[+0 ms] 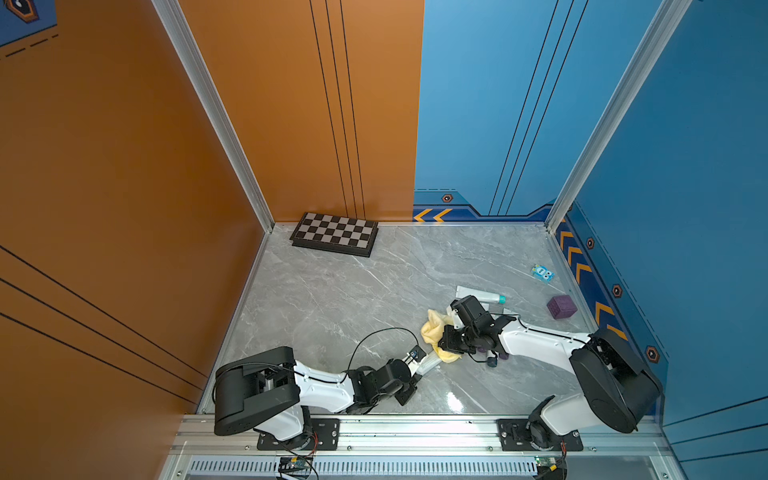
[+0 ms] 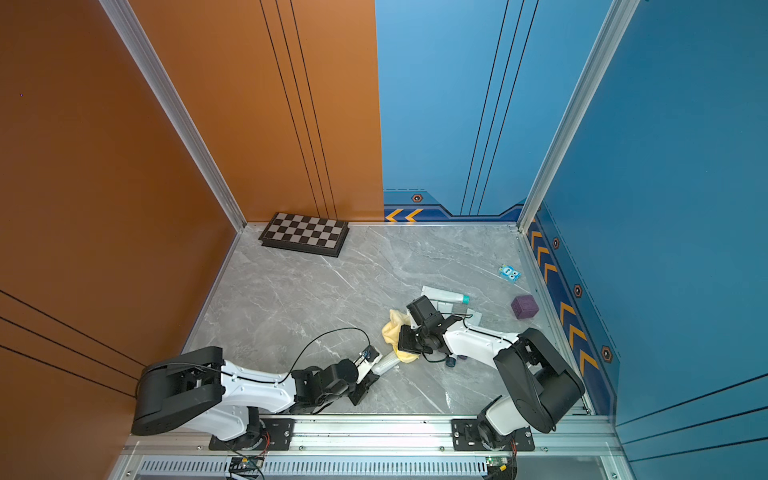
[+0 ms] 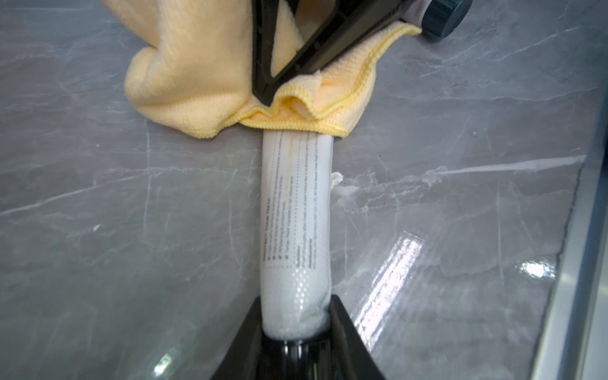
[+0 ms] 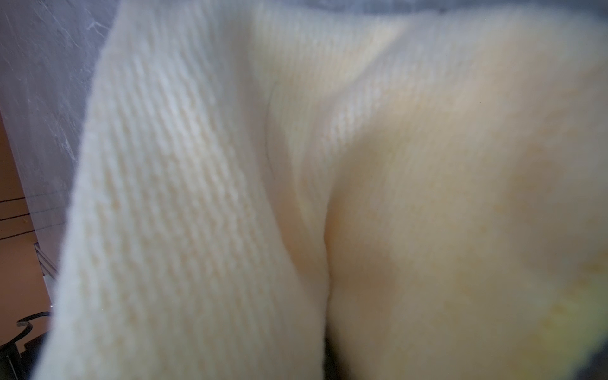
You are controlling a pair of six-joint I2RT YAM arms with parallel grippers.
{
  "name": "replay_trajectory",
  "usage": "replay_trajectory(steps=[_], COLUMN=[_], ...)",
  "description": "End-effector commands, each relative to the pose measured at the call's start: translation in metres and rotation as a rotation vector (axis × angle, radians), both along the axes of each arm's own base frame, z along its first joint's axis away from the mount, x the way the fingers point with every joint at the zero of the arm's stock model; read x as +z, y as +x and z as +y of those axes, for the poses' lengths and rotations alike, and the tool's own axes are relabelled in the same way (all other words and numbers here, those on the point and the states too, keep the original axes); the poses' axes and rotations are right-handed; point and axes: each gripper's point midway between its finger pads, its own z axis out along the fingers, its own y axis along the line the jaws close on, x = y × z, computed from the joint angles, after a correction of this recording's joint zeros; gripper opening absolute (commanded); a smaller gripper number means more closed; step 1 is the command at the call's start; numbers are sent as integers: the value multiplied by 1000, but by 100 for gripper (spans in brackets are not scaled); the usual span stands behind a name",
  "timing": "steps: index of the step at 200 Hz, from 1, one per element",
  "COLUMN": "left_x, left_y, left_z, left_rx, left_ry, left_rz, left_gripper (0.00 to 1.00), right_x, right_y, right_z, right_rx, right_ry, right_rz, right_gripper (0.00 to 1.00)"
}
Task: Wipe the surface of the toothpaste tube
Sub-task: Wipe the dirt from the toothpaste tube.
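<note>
Grey marble surface [image 1: 332,299], orange and blue walls behind. Near 5 o'clock the left hand [image 3: 297,316] pinches one end of the toothpaste tube [image 3: 296,204], which points toward 1 o'clock; resting or just lifted, cannot tell. Its far end is hidden under a yellow cloth [image 3: 184,82]. Over the tube the right hand [image 3: 267,93] is pressed together on a fold of that cloth. Right wrist view: blurred cloth fills almost everything, fingers unseen. At frame edge, a dark round cap [image 3: 444,16], cut off. At 11 o'clock, a chessboard [image 1: 334,233].
</note>
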Motion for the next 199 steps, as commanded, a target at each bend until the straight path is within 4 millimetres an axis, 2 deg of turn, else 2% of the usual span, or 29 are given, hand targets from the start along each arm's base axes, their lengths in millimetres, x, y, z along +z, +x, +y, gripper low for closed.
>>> replay_trajectory(steps=[1, 29, 47, 70, 92, 115, 125, 140, 157, 199], left_x=[-44, -45, -44, -43, -42, -41, -42, -43, -44, -45], left_y=[-2, -1, 1, 1, 2, 1, 0, 0, 0, -1], left_z=[34, 32, 33, 38, 40, 41, 41, 40, 37, 36], left_rx=[59, 58, 64, 73, 79, 82, 79, 74, 69, 62], left_ry=[188, 195, 197, 196, 188, 185, 185, 188, 193, 199], left_rz=[53, 47, 40, 38, 38, 39, 42, 43, 45, 47], left_gripper=[17, 17, 17, 18, 18, 18, 18, 18, 18, 18], right_x=[-30, -24, -29, -46, -50, -48, -48, -46, -42, -36], right_y=[-76, -96, -105, -104, -84, -68, -65, -63, -63, -95], right_z=[-20, -1, -2, -37, -76, -96, -98, -94, -79, -8], right_rx=[83, 141, 155, 135, 72, 21, 9, 14, 37, 180], right_ry=[-153, -132, -158, -298, -429, -464, -454, -439, -414, -282], right_rz=[233, 232, 234, 238, 199, 184, 189, 184, 174, 182], right_gripper=[0, 0, 0, 0, 0, 0, 0, 0, 0, 0])
